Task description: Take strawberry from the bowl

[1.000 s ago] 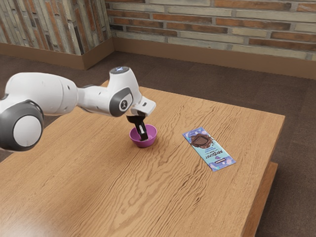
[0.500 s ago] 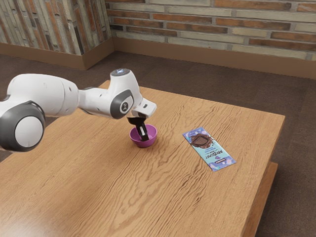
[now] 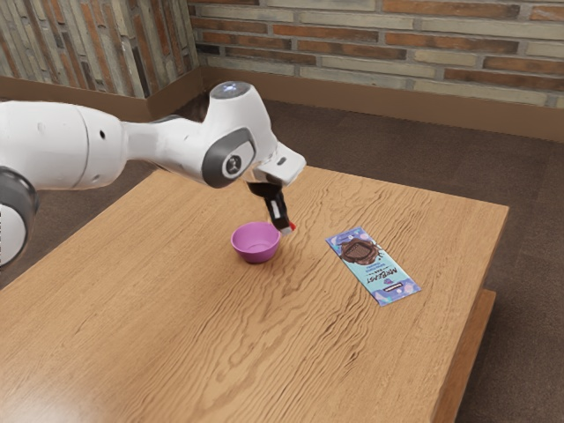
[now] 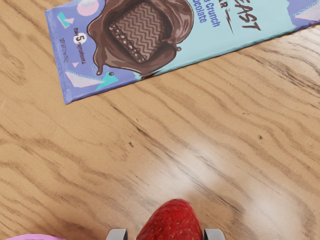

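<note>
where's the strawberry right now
The strawberry is gripped in the claw, above the table, just off the purple bowl toward the exterior view's right and the chocolate bar.

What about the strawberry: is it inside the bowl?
No, the tool holds the strawberry up off the table, outside the bowl.

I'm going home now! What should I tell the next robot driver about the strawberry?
Black two-finger gripper: shut on the red strawberry, above the table.
Things: round pink-purple bowl and flat blue chocolate bar lie on the wooden table.
Done: strawberry is out of the bowl.
Left: perhaps just move it farther away and set it down gently.
</note>
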